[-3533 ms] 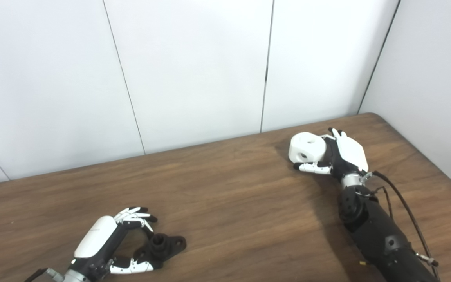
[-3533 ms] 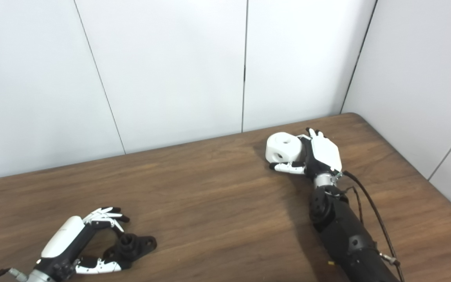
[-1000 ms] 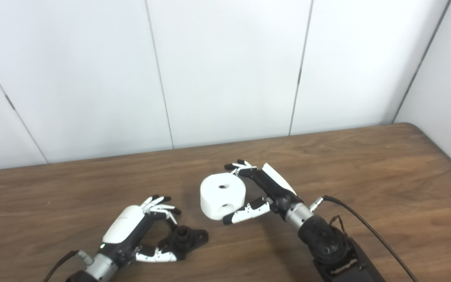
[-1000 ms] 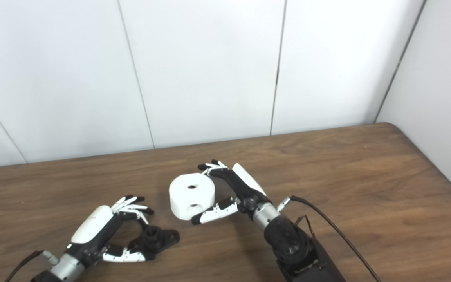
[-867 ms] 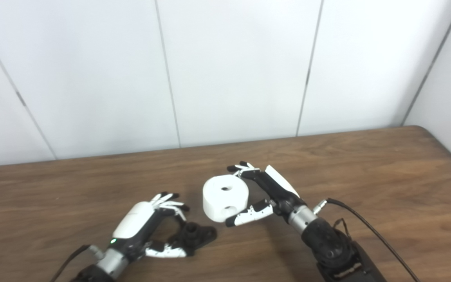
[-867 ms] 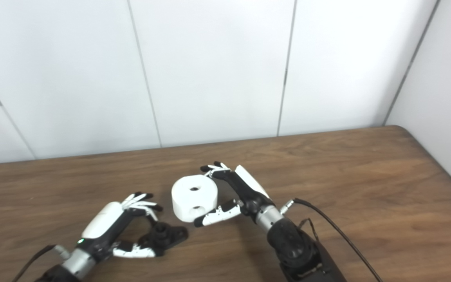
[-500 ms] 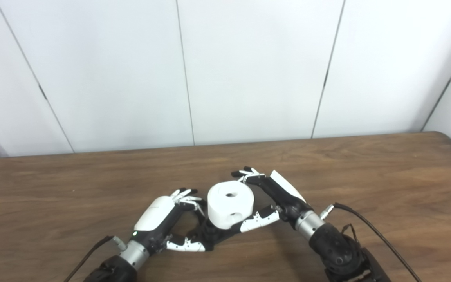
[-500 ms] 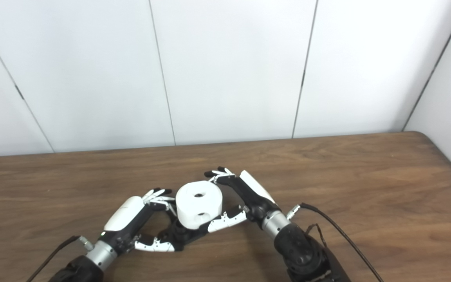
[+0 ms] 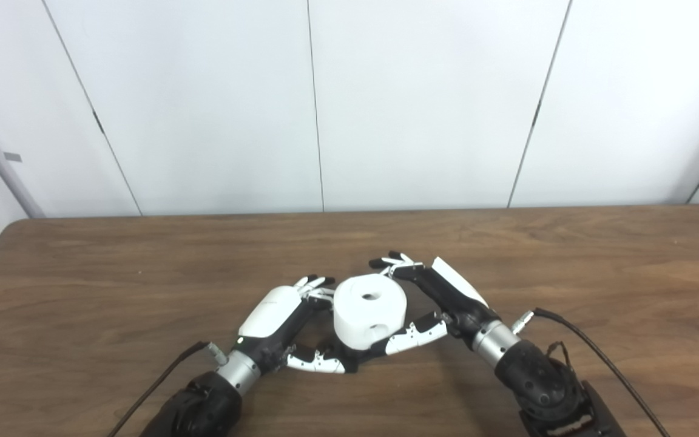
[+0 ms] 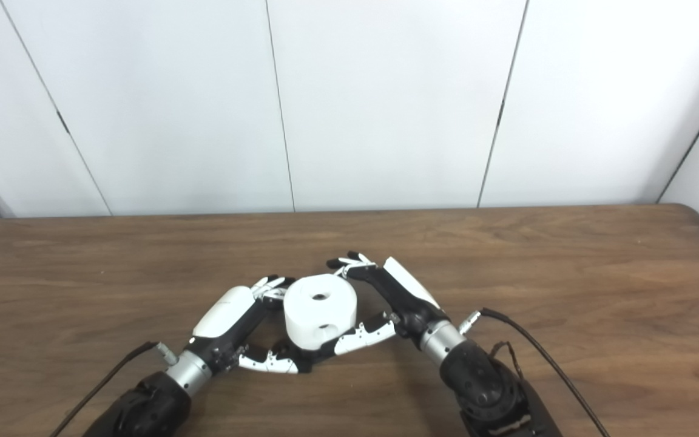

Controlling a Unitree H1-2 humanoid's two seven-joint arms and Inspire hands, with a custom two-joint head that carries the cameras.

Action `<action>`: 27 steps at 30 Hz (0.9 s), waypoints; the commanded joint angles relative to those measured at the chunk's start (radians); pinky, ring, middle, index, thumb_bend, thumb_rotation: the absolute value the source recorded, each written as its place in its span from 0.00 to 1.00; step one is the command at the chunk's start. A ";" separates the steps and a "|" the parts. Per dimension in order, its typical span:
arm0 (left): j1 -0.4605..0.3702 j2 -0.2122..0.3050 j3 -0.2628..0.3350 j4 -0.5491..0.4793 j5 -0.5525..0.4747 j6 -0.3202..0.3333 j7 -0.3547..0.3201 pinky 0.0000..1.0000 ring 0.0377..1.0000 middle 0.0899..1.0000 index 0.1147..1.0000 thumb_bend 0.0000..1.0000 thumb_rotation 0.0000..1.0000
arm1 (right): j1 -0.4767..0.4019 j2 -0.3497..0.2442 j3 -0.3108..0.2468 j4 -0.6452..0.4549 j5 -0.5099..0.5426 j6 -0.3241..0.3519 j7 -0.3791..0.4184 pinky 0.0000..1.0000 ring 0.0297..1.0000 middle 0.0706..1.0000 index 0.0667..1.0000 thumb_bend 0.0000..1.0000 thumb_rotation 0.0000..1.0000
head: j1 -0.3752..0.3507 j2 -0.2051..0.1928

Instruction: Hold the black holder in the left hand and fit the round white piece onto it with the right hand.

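The round white piece (image 9: pixel 369 309) has a hole in its top and another in its side. It sits over the black holder (image 9: pixel 342 357), of which only a dark sliver shows beneath it. My right hand (image 9: pixel 431 300) is shut on the white piece, with the fingers over its far side and the thumb at its near side. From the left, my left hand (image 9: pixel 283 325) curls around the holder, thumb along the table in front. Both hands meet at the table's middle near the front (image 10: pixel 319 309).
The brown wooden table (image 9: pixel 598 255) stretches wide on both sides. White wall panels stand right behind its far edge. A black cable (image 9: pixel 592 358) trails from my right wrist across the table to the right.
My right hand has carried the white piece from the far right corner leftward and down over the holder, which is now almost hidden. The camera has also panned left.
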 commanded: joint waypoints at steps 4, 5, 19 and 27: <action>-0.009 -0.008 -0.028 0.008 0.034 -0.001 -0.014 1.00 0.94 0.76 0.41 0.52 0.05 | -0.053 0.014 0.010 0.002 -0.016 -0.101 -0.023 1.00 1.00 0.87 0.45 0.51 0.14 | 0.004 0.001; -0.009 -0.008 -0.028 0.005 0.033 0.003 -0.017 1.00 0.94 0.76 0.41 0.52 0.05 | -0.054 0.014 0.012 0.010 -0.022 -0.111 -0.027 1.00 1.00 0.87 0.45 0.51 0.14 | 0.005 -0.001; -0.003 -0.004 -0.038 -0.027 0.039 0.020 -0.025 1.00 0.94 0.75 0.41 0.52 0.05 | -0.068 0.023 0.027 0.138 -0.089 -0.296 -0.093 1.00 1.00 0.88 0.45 0.51 0.14 | 0.021 -0.009; 0.000 0.001 -0.037 -0.041 0.036 0.024 -0.028 1.00 0.94 0.76 0.41 0.52 0.05 | -0.074 0.017 0.028 0.185 -0.095 -0.354 -0.110 1.00 1.00 0.88 0.45 0.51 0.15 | 0.020 -0.006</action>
